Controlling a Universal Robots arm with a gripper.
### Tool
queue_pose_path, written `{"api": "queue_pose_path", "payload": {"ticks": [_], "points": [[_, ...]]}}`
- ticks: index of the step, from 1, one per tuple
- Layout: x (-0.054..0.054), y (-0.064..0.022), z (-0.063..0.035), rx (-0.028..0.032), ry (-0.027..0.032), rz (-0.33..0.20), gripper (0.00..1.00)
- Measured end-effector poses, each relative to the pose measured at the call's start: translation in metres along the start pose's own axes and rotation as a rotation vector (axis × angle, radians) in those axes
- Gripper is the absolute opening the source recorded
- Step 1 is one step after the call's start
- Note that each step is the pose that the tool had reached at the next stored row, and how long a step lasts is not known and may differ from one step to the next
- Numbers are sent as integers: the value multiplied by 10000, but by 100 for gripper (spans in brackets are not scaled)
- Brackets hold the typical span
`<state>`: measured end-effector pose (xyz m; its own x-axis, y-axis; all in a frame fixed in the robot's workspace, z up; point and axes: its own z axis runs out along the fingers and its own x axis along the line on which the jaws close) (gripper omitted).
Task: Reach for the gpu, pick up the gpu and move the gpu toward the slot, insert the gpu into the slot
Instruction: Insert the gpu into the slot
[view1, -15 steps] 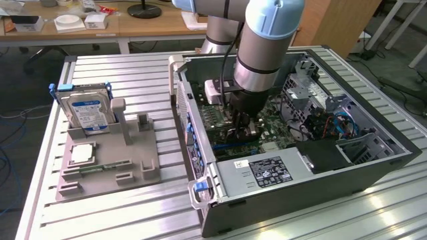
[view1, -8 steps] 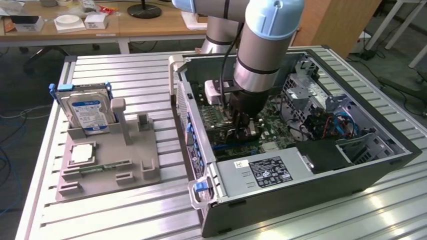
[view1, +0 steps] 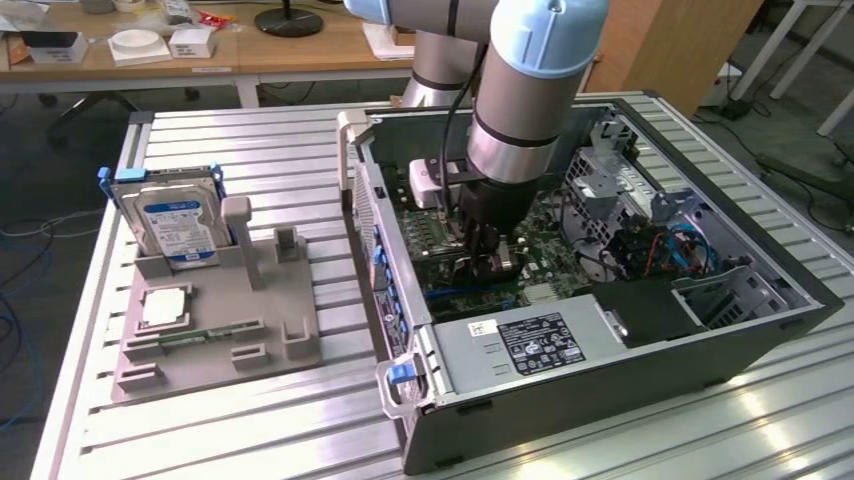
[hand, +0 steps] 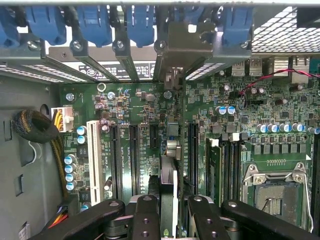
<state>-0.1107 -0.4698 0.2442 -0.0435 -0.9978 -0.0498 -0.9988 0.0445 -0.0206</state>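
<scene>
Arm: silver-grey tube, pale blue joint caps, black band, black cable alongside. Gripper: black linkage fingers, round pivot screws; white wrist camera block.

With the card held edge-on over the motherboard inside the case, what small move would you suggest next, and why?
I would probably ease straight down a little. The pincer is shut on the gpu, which stands edge-on above the green motherboard among the long black slots, its bracket end toward the case's rear wall. Whether its edge has entered the slot is hidden, so go gently.
</scene>
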Motion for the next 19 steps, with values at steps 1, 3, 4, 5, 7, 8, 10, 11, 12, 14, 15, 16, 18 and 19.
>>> {"api": "queue_pose_path", "payload": {"ticks": [1,3,4,5,7,8,10,11,12,14,15,16,18,19], "points": [[-2,0,0,-1,1,-10,27],[-6,0,0,-3,-2,-61,27],[-8,0,1,-5,-3,-98,27],[-10,0,1,-7,-4,-143,27],[-16,0,2,-11,-7,-246,27],[-17,1,2,-13,-7,-283,27],[-20,1,2,-16,-8,-325,27],[-24,1,2,-17,-7,-333,27],[-30,3,3,-17,-7,-340,27],[-38,1,8,-18,-15,-356,27],[-37,1,8,-19,-20,-356,27],[-37,2,8,-19,-20,-356,27],[-38,2,9,-18,-22,-355,27],[-38,2,9,-18,-22,-356,27]]}}
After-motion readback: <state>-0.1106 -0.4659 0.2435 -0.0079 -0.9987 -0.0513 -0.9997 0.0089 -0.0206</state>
